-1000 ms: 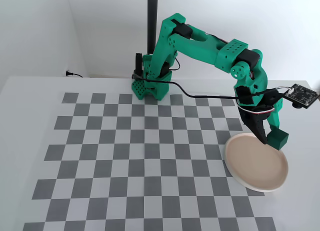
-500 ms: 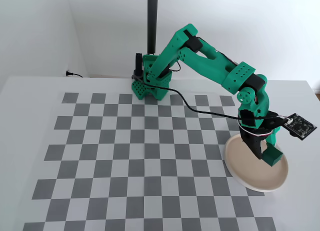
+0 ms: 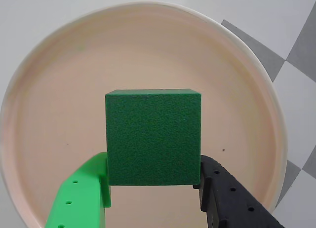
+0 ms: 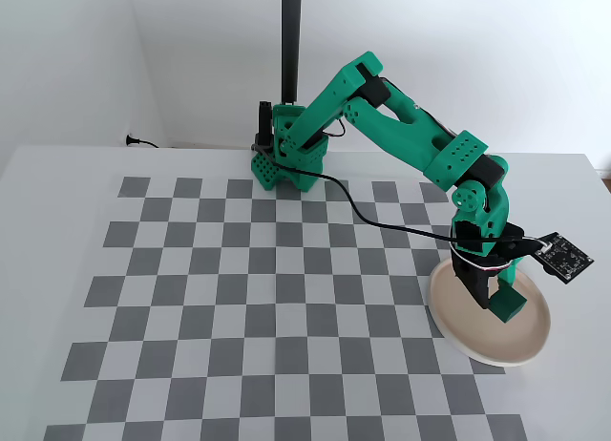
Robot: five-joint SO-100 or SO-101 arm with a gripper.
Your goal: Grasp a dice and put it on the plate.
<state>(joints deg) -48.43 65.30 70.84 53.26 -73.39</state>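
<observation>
The dark green dice (image 3: 153, 136) sits between my gripper's (image 3: 154, 165) two fingers, the bright green finger (image 3: 86, 188) against its left side and the black finger (image 3: 222, 193) against its right side. The gripper is shut on the dice. The pale beige-pink plate (image 3: 59, 90) with its cream rim fills the wrist view directly beneath. In the fixed view the gripper (image 4: 498, 296) points down over the plate (image 4: 458, 328) at the right of the checkered mat, with the dice (image 4: 512, 305) low over or on the plate's inner surface; I cannot tell whether it touches.
The grey and white checkered mat (image 4: 239, 288) covers the table. The arm's base (image 4: 286, 159) stands at the back centre beside a black pole (image 4: 290, 40). A black cable (image 4: 382, 221) runs from the base to the wrist camera board (image 4: 563, 255).
</observation>
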